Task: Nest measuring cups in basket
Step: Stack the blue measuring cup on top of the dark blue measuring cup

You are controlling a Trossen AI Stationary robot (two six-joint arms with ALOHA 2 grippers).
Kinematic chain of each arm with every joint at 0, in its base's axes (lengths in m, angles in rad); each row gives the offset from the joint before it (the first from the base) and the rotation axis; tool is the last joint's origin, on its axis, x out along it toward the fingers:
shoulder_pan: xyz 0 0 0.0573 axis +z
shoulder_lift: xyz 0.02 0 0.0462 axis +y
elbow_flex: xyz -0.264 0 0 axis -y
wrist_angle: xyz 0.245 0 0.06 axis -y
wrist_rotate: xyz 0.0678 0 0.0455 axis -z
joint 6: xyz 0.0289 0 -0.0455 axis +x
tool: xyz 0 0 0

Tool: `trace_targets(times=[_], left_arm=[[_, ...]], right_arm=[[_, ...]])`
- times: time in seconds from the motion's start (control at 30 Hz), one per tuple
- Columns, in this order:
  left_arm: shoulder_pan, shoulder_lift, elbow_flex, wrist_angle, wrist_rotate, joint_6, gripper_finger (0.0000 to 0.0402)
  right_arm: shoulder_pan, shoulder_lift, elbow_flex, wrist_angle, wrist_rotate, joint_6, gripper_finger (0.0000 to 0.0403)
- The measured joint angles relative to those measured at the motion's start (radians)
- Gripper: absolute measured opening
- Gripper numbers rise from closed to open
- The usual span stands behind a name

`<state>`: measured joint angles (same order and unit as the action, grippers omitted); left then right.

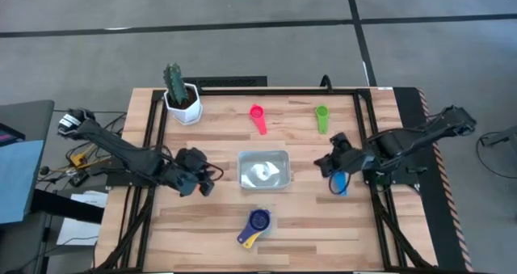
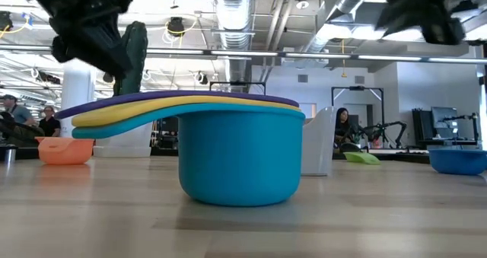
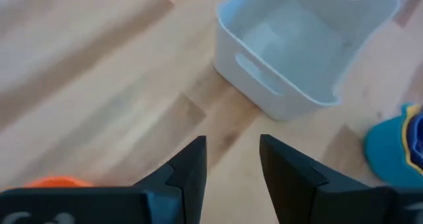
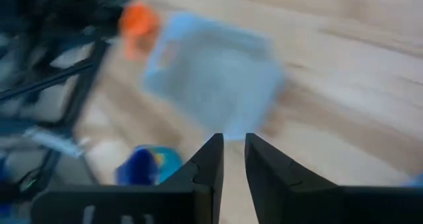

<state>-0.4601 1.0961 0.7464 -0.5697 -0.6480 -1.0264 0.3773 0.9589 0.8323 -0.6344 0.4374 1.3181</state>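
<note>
My right gripper (image 1: 329,164) hangs slightly parted and empty at the basket's (image 1: 264,170) 3 o'clock; I'd descend squarely over the blue cup (image 1: 339,183) beneath, left gripper (image 1: 203,179) parted, empty, moving at 9 o'clock.

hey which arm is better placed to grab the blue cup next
Probably the right. The right gripper hangs almost over the blue cup, empty, jaws slightly apart. The left gripper is across the basket, beside the orange cup.
</note>
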Motion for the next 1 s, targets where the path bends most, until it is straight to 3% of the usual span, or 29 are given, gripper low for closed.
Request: trace_targets(times=[0.17, 0.43, 0.6, 0.83, 1.0], left_arm=[[-0.02, -0.16, -0.021, -0.084, -0.074, 0.079, 0.0128], [-0.059, -0.541, -0.264, 0.093, -0.093, 0.326, 0.0128], [-0.064, -0.78, -0.374, 0.118, -0.091, 0.473, 0.0128], [-0.064, -1.082, -0.486, 0.119, -0.091, 0.654, 0.0128], [-0.058, -1.08, -0.509, 0.186, -0.009, 0.768, 0.0128]], right_arm=[[0.04, 0.099, 0.001, 0.362, -0.015, -0.213, 0.0073], [0.083, 0.342, 0.009, 0.695, 0.011, -0.278, 0.0033], [0.092, 0.447, 0.075, 0.715, 0.017, -0.257, 0.0019], [0.078, 0.503, 0.154, 0.722, 0.036, -0.258, 0.0029], [0.058, 0.501, 0.199, 0.724, 0.041, -0.308, 0.0024]])
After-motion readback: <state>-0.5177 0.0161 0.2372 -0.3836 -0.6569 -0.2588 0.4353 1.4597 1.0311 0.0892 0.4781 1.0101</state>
